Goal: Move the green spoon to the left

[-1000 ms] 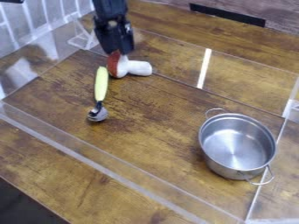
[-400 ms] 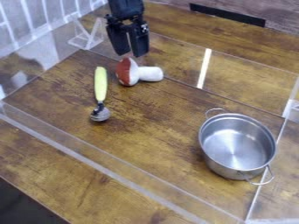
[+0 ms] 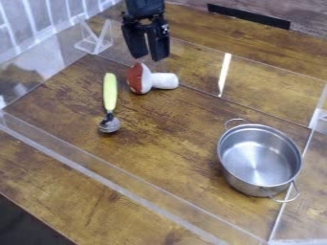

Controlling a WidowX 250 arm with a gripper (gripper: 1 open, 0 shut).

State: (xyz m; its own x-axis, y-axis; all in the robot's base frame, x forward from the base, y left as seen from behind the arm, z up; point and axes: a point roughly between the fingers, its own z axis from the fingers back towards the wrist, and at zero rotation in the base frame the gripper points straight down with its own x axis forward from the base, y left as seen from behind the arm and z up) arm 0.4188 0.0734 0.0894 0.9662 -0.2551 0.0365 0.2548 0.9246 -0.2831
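The green spoon [image 3: 110,99] lies on the wooden table left of centre, its yellow-green handle pointing away and its silver bowl [image 3: 110,124] nearest the camera. My gripper [image 3: 147,50] hangs above and behind it, pointing down, open, with nothing between its dark fingers. It stands just over the red-capped toy mushroom [image 3: 147,79], apart from the spoon.
A steel pot [image 3: 259,158] with handles stands at the right front. Clear acrylic walls [image 3: 225,75] ring the work area. A white rack [image 3: 38,38] stands at the back left.
My gripper has risen and drifted right, away from the spoon, uncovering the mushroom. The spoon has not moved.
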